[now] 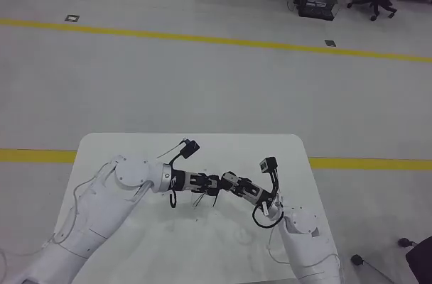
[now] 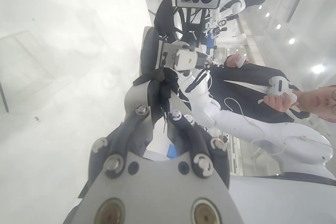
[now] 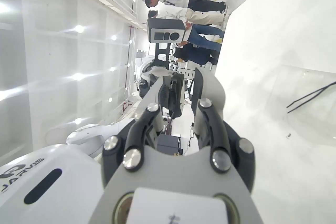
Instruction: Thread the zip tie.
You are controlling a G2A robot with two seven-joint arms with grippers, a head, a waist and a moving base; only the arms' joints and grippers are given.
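Over the table, left jaws pinch the zip tie

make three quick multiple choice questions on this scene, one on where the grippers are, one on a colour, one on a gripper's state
1. Where are the left gripper and the right gripper?
A) close together over the middle of the white rounded table
B) at opposite table edges
C) down on the floor

2. What colour is the thin plastic zip tie in the left gripper?
A) red
B) black
C) yellow

3. How do the right gripper's fingers stand?
A) shut on a cup
B) open, with a gap between them
C) pressed flat on the table

Answers:
1 A: the top view shows them nearly tip to tip above the tabletop.
2 B: the left wrist view shows a black strip pinched in that gripper.
3 B: the right wrist view shows clear space between the two fingers.
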